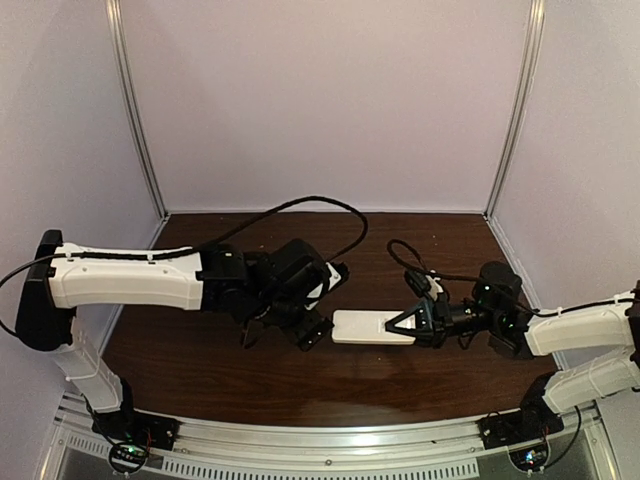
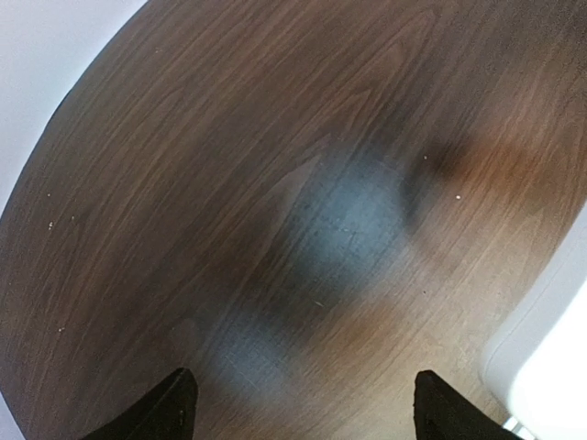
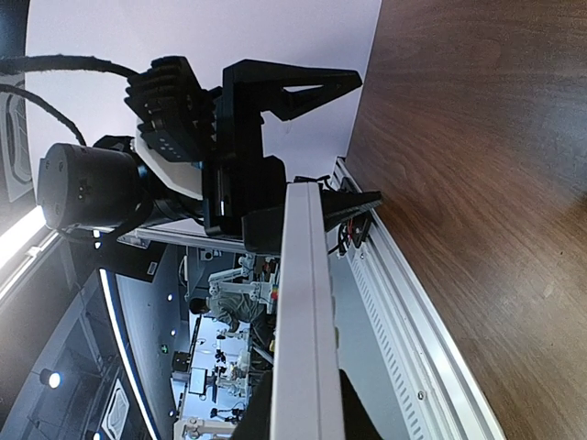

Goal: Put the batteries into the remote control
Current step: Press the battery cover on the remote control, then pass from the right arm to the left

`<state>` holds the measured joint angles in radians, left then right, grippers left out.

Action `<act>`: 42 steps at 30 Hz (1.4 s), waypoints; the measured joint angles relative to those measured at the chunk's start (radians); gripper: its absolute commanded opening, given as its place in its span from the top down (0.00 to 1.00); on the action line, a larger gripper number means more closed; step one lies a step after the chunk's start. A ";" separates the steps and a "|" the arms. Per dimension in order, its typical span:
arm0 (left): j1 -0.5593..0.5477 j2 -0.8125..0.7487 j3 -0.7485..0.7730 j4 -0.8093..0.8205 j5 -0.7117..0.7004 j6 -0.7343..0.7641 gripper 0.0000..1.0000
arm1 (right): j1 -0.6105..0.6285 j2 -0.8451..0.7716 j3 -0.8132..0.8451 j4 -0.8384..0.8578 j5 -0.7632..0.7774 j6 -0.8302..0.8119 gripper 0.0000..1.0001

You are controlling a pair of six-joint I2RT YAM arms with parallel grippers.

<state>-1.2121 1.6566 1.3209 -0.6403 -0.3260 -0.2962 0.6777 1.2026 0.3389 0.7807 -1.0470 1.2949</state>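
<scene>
My right end effector (image 1: 400, 324) grips the remote (image 1: 355, 327), midway between the worktop's (image 1: 250, 375) side edges. My left end effector (image 2: 301, 385) is open and empty. I see no batteries, so I judge the loading is not done.

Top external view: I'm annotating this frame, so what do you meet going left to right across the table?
In order: left arm's white link → left gripper, open → remote control → right gripper, shut on the remote's right end → right arm's white link.
</scene>
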 measured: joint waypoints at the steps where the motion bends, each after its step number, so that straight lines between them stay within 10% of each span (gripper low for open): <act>1: -0.001 0.000 0.002 -0.006 0.007 0.009 0.16 | 0.001 0.003 0.000 0.002 -0.002 0.004 1.00; 20: -0.065 -0.340 -0.286 0.352 -0.006 0.302 0.10 | 0.004 -0.062 -0.001 -0.098 0.008 -0.056 1.00; 29: -0.310 -0.101 -0.234 0.491 -0.306 0.675 0.24 | 0.004 -0.058 -0.001 -0.098 0.038 0.000 1.00; 42: -0.343 0.091 -0.163 0.623 -0.513 0.969 0.47 | 0.005 -0.031 -0.026 -0.046 0.053 0.094 1.00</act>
<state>-1.5551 1.7477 1.1580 -0.0177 -0.8394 0.6731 0.6823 1.1717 0.3126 0.7345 -0.9936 1.3888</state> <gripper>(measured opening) 0.591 0.159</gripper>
